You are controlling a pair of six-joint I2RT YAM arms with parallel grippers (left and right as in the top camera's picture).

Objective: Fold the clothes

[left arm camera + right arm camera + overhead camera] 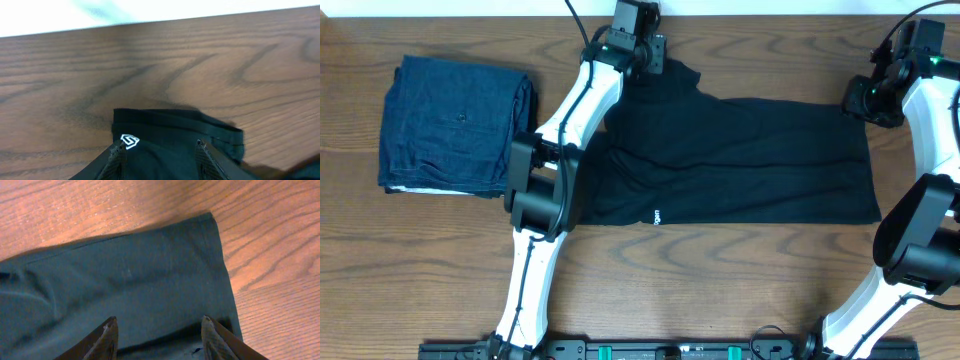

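Both gaping, the left claw [159, 148] and right claw [160, 325] sit over the shirt's [750, 160] far edge; they should pinch evenly, then fold nearward together.

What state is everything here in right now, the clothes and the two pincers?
Black T-shirt: laid flat, folded lengthwise.
Blue denim garment: folded, lying apart from the shirt.
Left pincer: open, over the shirt's edge.
Right pincer: open, over the shirt's corner.
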